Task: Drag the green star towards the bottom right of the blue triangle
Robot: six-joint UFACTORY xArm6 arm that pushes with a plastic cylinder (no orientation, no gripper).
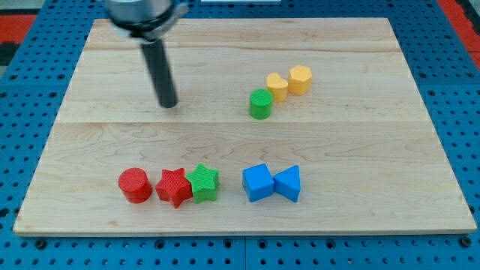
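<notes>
The green star [203,183] lies near the view's bottom, touching a red star [174,187] on its left. The blue triangle [289,183] lies to the right, touching a blue cube [258,182] on its left. A gap separates the green star from the blue cube. My tip [168,104] rests on the board in the upper left part, far above the green star and well left of the blue triangle. It touches no block.
A red cylinder [135,185] sits left of the red star. A green cylinder [260,103], a yellow heart [277,86] and a yellow hexagon [300,79] form a diagonal row at the upper right. The wooden board [90,150] lies on a blue pegboard.
</notes>
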